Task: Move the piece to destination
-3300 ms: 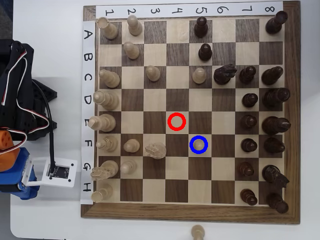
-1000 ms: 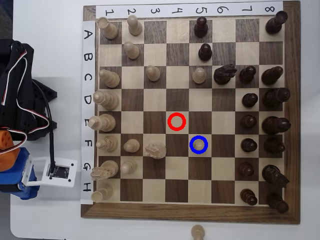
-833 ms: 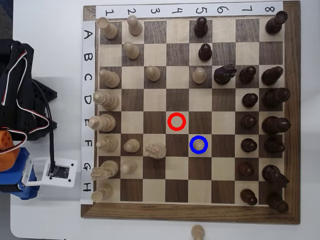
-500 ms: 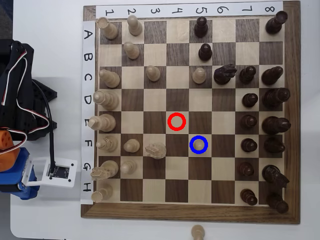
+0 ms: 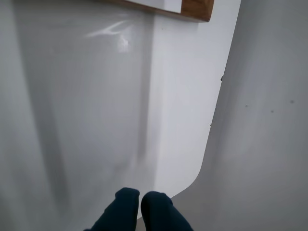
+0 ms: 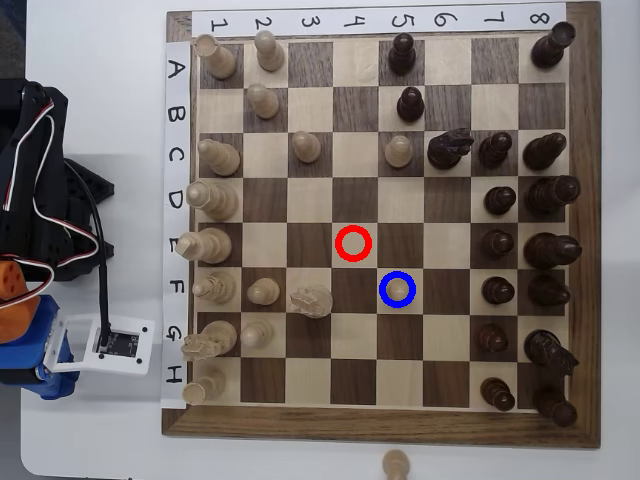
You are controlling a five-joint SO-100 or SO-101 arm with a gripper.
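Claw [image 5: 140,199] closed, empty, fingertips touching, over bare white tabletop [image 5: 96,120] off the chessboard [image 6: 580,230]. Pawn [image 6: 398,288] stands inside blue ring [image 6: 384,280].

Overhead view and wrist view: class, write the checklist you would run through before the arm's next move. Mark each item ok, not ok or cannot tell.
1. Pale pawn stands inside the blue ring: ok.
2. Square with the red ring holds no piece: ok.
3. Claw is empty, its tips together in the wrist view: ok.
4. Arm is off the chessboard, to its left in the overhead view: ok.
5. Spare pawn sits safely on the table: cannot tell, as the picture's lower edge cuts it off.
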